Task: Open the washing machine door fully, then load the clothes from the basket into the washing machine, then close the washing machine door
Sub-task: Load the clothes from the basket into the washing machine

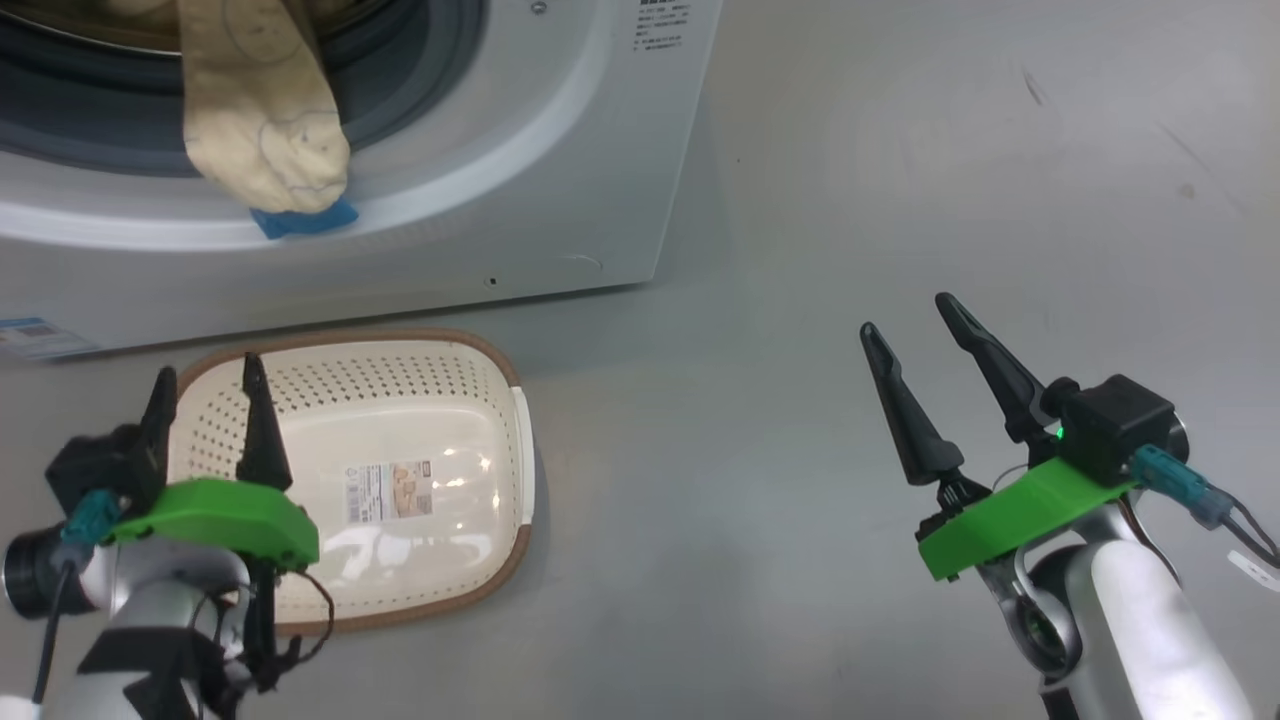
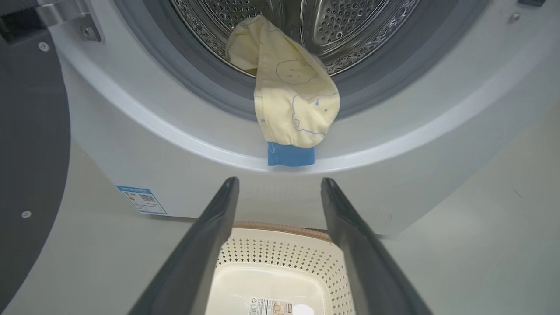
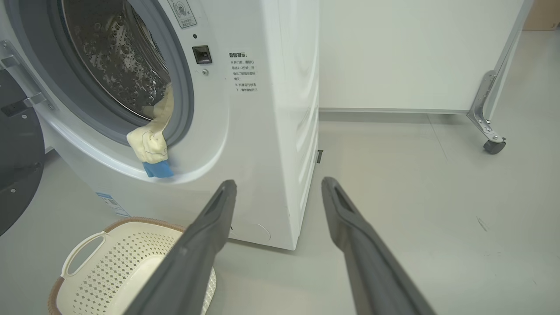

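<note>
Above the basket [image 1: 400,336], the left gripper [image 1: 208,366] has its fingers wide apart and holds nothing. Past its tips, the clothes [image 2: 293,100] hang half out of the washing machine [image 1: 560,150], blue cuff down. The right gripper [image 1: 906,314] is spread wide too, holds nothing, and sits over the floor [image 1: 760,520], well apart from the basket.

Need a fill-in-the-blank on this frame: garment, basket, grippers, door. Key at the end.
The clothes hang out of the washing machine over its gasket, the ____ cuff lowest.
The basket has a ____ on its floor and no garment.
The left gripper and right gripper both stand ____, holding nothing.
The washing machine door is swung ____.
Missing: blue; label sticker; open; open.
</note>
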`<state>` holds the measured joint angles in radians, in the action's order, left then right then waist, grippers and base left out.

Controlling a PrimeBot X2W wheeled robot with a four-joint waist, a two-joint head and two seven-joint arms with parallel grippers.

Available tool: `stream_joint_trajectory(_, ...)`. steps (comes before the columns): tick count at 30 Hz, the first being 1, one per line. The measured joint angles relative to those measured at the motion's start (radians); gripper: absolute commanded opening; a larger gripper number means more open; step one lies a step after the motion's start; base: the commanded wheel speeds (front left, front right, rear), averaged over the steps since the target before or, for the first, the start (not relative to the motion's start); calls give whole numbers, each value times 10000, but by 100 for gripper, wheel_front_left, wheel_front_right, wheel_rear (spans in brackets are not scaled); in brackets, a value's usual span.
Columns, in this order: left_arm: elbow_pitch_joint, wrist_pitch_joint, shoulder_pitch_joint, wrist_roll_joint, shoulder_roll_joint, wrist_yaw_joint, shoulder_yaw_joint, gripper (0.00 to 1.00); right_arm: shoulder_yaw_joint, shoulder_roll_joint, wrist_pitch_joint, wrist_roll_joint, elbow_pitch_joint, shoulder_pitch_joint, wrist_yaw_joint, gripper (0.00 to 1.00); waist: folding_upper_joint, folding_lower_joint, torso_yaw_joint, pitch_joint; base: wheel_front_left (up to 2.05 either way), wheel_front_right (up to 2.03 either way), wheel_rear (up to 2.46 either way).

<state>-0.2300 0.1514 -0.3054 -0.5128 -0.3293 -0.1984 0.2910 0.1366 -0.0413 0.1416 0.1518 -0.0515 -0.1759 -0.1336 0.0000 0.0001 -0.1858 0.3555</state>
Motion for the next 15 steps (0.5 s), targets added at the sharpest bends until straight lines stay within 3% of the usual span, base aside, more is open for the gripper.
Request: stream_joint_trajectory(15,-3181,-1406,-3994,-458,-48,1235,180,100,362,-2,541,431,-491,-691,0,100,0,0,-834,1144,0,0,0)
